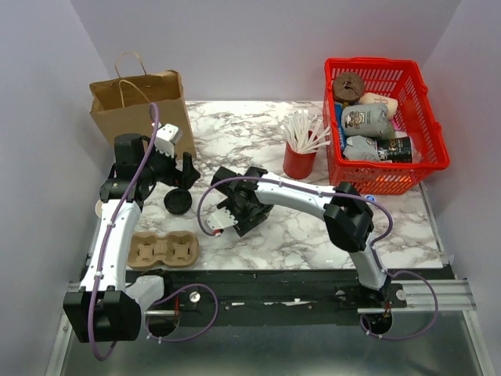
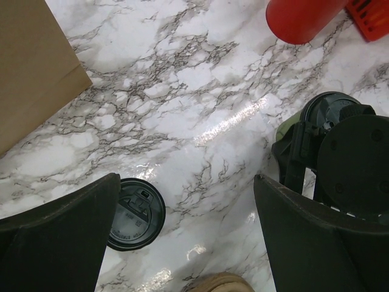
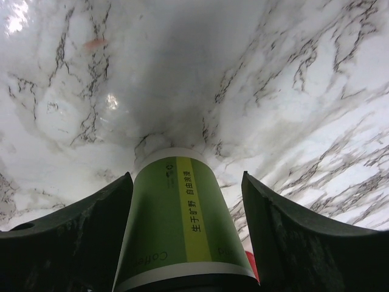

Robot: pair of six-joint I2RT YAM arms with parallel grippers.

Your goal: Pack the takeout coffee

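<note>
The takeout coffee (image 3: 176, 213), an olive-green paper cup with a pale rim and black lid, stands upright on the marble. My right gripper (image 3: 187, 176) reaches down over it and is shut on it, a finger on each side. In the left wrist view its green wall (image 2: 284, 131) and lid (image 2: 331, 109) show under the right wrist. In the top view the right gripper (image 1: 235, 210) hides the cup. My left gripper (image 1: 186, 174) is open and empty, hovering above the table (image 2: 186, 182).
A loose black lid (image 1: 178, 202) lies on the marble under the left gripper (image 2: 135, 213). A cardboard cup carrier (image 1: 163, 251) sits front left, a brown paper bag (image 1: 141, 110) back left. A red cup of white sticks (image 1: 299, 160) and a red basket (image 1: 427, 157) stand right.
</note>
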